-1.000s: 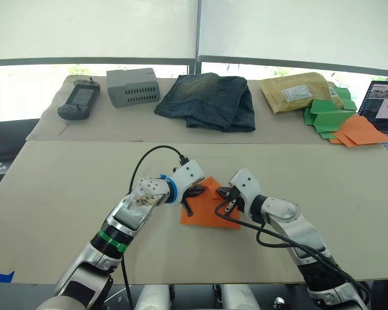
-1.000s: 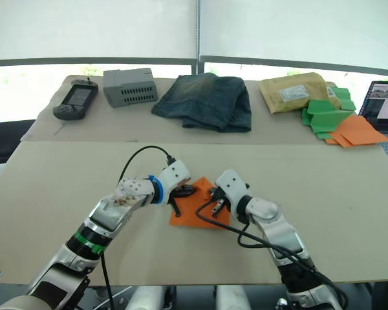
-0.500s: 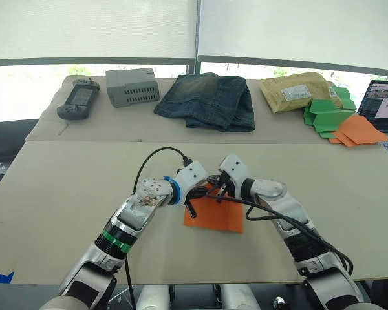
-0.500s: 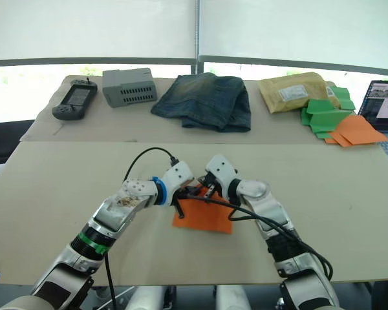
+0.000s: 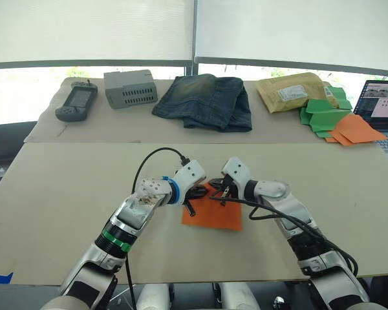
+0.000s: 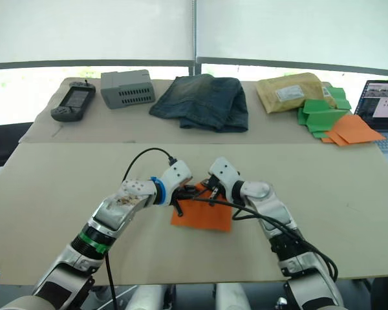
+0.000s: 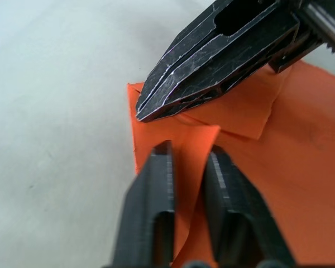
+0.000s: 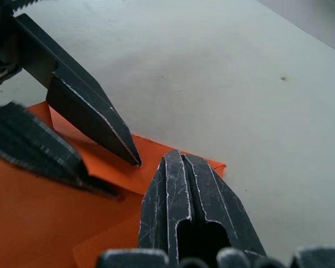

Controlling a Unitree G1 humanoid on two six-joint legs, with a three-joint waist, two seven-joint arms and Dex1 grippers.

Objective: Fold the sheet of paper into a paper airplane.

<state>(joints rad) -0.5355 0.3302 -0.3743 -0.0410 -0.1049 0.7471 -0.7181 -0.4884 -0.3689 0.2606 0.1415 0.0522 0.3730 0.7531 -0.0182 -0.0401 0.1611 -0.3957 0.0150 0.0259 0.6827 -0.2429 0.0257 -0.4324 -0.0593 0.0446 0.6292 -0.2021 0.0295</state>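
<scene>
Orange sheet of paper (image 5: pixel 212 212) lay flat mid-worktop (image 5: pixel 64 194), far corner folded | left claw (image 7: pixel 188 162) fingers slightly apart over that folded edge | right claw (image 8: pixel 181 167) squeezed together, pressing the corner

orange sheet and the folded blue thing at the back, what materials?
Sheet of paper: thin matte paper, judging by its sharp creases and a flap folded flat at the far edge. Folded blue thing: looks like denim, probably jeans, with faded wash, visible seams and soft, thick folds.
</scene>
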